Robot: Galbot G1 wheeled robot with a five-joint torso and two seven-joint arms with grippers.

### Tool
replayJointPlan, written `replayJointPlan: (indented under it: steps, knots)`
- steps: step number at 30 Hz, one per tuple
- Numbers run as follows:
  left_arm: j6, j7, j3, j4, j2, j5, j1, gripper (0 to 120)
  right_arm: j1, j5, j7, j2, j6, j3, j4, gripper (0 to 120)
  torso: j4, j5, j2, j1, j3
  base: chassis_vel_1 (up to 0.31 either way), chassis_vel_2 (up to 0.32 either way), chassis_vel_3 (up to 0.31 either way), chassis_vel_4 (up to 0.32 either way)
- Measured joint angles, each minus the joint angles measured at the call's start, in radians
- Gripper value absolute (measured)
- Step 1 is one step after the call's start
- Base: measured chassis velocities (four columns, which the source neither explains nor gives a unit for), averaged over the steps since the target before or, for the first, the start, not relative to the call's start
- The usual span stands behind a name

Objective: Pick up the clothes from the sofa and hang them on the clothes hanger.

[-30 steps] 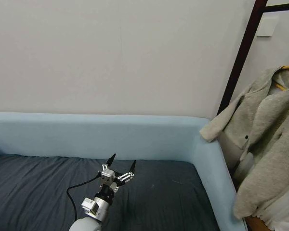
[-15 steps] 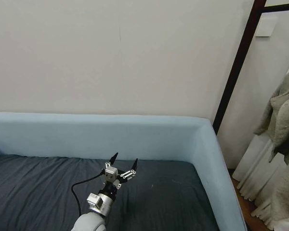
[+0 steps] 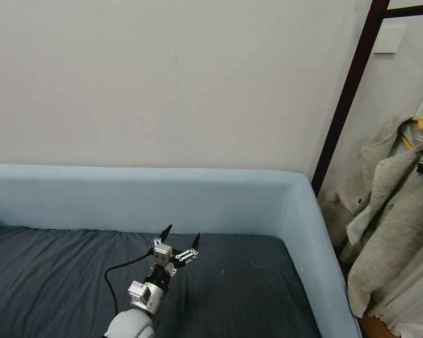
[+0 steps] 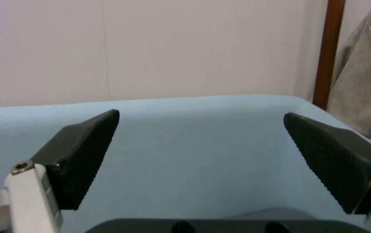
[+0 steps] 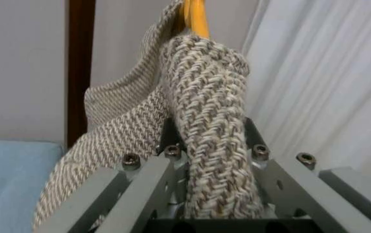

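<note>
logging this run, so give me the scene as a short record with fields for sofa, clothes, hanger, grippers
sofa: light blue sofa, dark seat
clothes: grey knit cardigan, right of the sofa, draped on the hanger
hanger: yellow, at the cardigan's collar
right arm: right gripper, jaws shut on cardigan below the hanger
left arm: left gripper, jaws open, empty, over the sofa seat

Plain pale wall (image 3: 176,84) ahead of you, faint vertical seam (image 3: 175,63) running down it. Dark wooden post (image 3: 349,91) slanting up at your right, with small white plate (image 3: 388,39) on wall just beyond its top. White curtain (image 5: 328,73) hanging in folds farther right, with strip of reddish-brown floor (image 3: 376,329) below.
</note>
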Motion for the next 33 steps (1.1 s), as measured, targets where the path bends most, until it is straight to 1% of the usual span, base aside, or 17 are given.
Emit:
replayJointPlan:
  steps: [1, 2, 6, 7, 8, 9, 10, 11, 12, 15, 17, 20, 21, 23, 28, 30, 33]
  knots:
    - [-0.001, -0.005, -0.007, -0.002, 0.009, -0.001, 0.004, 100, 0.057, 0.001, 0.008, 0.001, -0.010, -0.052, -0.014, 9, -0.0003, 0.0002, 0.000, 0.000, 0.000, 0.000, 0.000, 0.000, 0.000]
    - [-0.001, -0.005, -0.007, -0.002, 0.009, -0.001, 0.004, 100, 0.057, 0.001, 0.008, 0.001, -0.010, -0.052, -0.014, 9, -0.0003, 0.0002, 0.000, 0.000, 0.000, 0.000, 0.000, 0.000, 0.000]
    - [-0.011, -0.025, -0.017, -0.003, 0.018, -0.002, 0.010, 100, 0.318, -0.028, 0.048, -0.010, -0.082, -0.281, -0.066, 9, -0.0011, -0.0015, 0.000, 0.000, 0.000, 0.000, 0.000, 0.000, 0.000]
    - [-0.011, -0.025, -0.017, -0.003, 0.018, -0.002, 0.010, 100, 0.318, -0.028, 0.048, -0.010, -0.082, -0.281, -0.066, 9, -0.0011, -0.0015, 0.000, 0.000, 0.000, 0.000, 0.000, 0.000, 0.000]
    - [-0.011, -0.027, -0.018, -0.003, 0.018, -0.002, 0.010, 100, 0.350, -0.017, 0.057, -0.006, -0.087, -0.310, -0.073, 9, -0.0012, -0.0016, 0.000, 0.000, 0.000, 0.000, 0.000, 0.000, 0.000]
    - [-0.012, -0.029, -0.018, -0.004, 0.016, -0.002, 0.010, 100, 0.420, 0.032, 0.088, 0.013, -0.100, -0.366, -0.095, 9, -0.0013, -0.0009, 0.000, 0.000, 0.000, 0.000, 0.000, 0.000, 0.000]
    - [-0.013, -0.031, -0.018, -0.005, 0.014, -0.001, 0.010, 100, 0.467, 0.073, 0.119, 0.032, -0.110, -0.398, -0.112, 9, -0.0014, 0.0000, 0.000, 0.000, 0.000, 0.000, 0.000, 0.000, 0.000]
    - [-0.013, -0.032, -0.018, -0.006, 0.013, -0.001, 0.009, 100, 0.528, 0.120, 0.163, 0.061, -0.119, -0.436, -0.137, 9, -0.0010, 0.0002, 0.000, 0.000, 0.000, 0.000, 0.000, 0.000, 0.000]
    - [-0.013, -0.032, -0.018, -0.006, 0.013, -0.001, 0.009, 100, 0.528, 0.120, 0.163, 0.061, -0.119, -0.436, -0.137, 9, -0.0010, 0.0002, 0.000, 0.000, 0.000, 0.000, 0.000, 0.000, 0.000]
    - [-0.014, -0.039, -0.020, -0.006, 0.014, -0.002, 0.004, 100, 0.663, 0.141, 0.240, 0.123, -0.119, -0.524, -0.202, 9, 0.0000, -0.0014, 0.000, 0.000, 0.000, 0.000, 0.000, 0.000, 0.000]
    - [-0.014, -0.041, -0.021, -0.006, 0.015, -0.002, 0.002, 100, 0.688, 0.132, 0.254, 0.134, -0.119, -0.543, -0.216, 9, 0.0000, -0.0014, 0.000, 0.000, 0.000, 0.000, 0.000, 0.000, 0.000]
    - [-0.016, -0.050, -0.025, -0.004, 0.020, -0.003, -0.003, 100, 0.774, 0.115, 0.307, 0.178, -0.131, -0.601, -0.280, 9, -0.0011, -0.0003, 0.000, 0.000, 0.000, 0.000, 0.000, 0.000, 0.000]
    - [-0.016, -0.050, -0.025, -0.004, 0.020, -0.003, -0.003, 100, 0.774, 0.115, 0.307, 0.178, -0.131, -0.601, -0.280, 9, -0.0011, -0.0003, 0.000, 0.000, 0.000, 0.000, 0.000, 0.000, 0.000]
    - [-0.020, -0.054, -0.026, 0.002, 0.020, -0.004, -0.006, 100, 0.829, 0.106, 0.344, 0.215, -0.137, -0.635, -0.327, 9, -0.0013, -0.0004, 0.000, 0.000, 0.000, 0.000, 0.000, 0.000, 0.000]
    - [-0.024, -0.059, -0.026, 0.007, 0.014, -0.004, -0.014, 100, 0.891, 0.093, 0.363, 0.272, -0.148, -0.680, -0.362, 9, -0.0006, -0.0006, 0.000, 0.000, 0.000, 0.000, 0.000, 0.000, 0.000]
    - [-0.025, -0.061, -0.026, 0.008, 0.014, -0.004, -0.016, 100, 0.902, 0.089, 0.366, 0.285, -0.153, -0.689, -0.367, 9, -0.0006, -0.0006, 0.000, 0.000, 0.000, 0.000, 0.000, 0.000, 0.000]
    - [-0.028, -0.065, -0.028, 0.012, 0.014, -0.004, -0.022, 100, 0.941, 0.072, 0.384, 0.333, -0.162, -0.715, -0.395, 9, -0.0007, -0.0006, 0.000, 0.000, 0.000, 0.000, 0.000, 0.000, 0.000]
